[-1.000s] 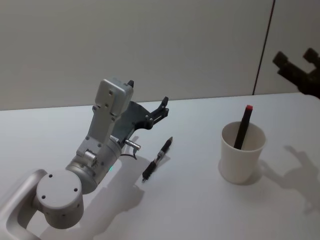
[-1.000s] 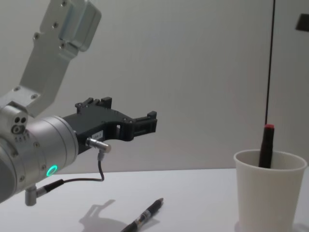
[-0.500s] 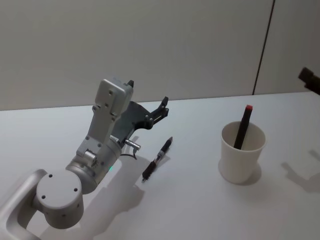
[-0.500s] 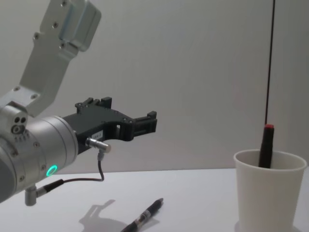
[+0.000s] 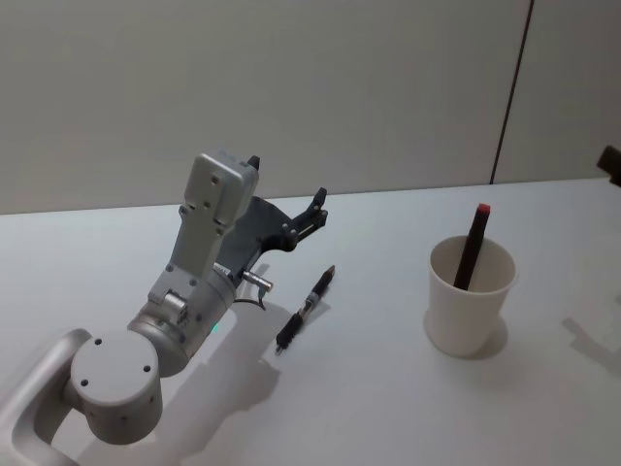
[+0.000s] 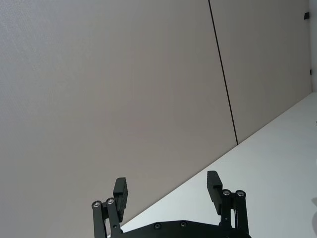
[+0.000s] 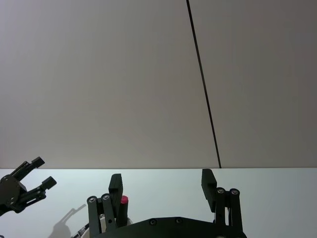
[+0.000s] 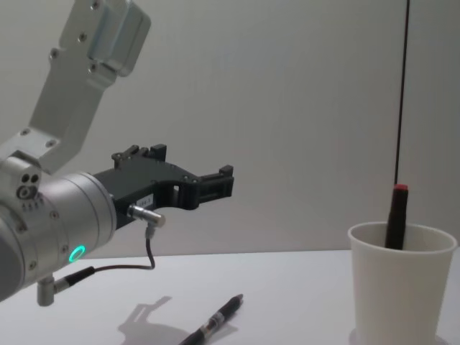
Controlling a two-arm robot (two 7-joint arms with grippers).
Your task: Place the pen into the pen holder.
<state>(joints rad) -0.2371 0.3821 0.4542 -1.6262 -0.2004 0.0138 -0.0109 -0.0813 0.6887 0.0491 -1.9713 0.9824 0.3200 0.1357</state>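
while the left pincer [image 5: 287, 181] hangs above the left part of the white surface [image 5: 388, 408], its two black fingers [image 6: 120, 188] are spread wide apart and hold nothing. seen from the chest, this pincer [image 8: 192, 162] points toward the right, well above the surface. a black pen [image 5: 306, 311] with a clear middle section lies flat on the surface, just right of the left arm and below the pincer, touched by neither finger. its pointed end faces far and right. the pen holder [image 5: 471, 301], a plain white paper cup, stands upright on the right part of the surface, well apart from the lying pen. a red-capped pen [image 5: 473, 248] stands inside it, leaning on the far rim, cap upward. the right pincer [image 7: 161, 184] is raised on the right side, fingers spread and empty, with the red cap [image 7: 122, 200] visible beyond it.
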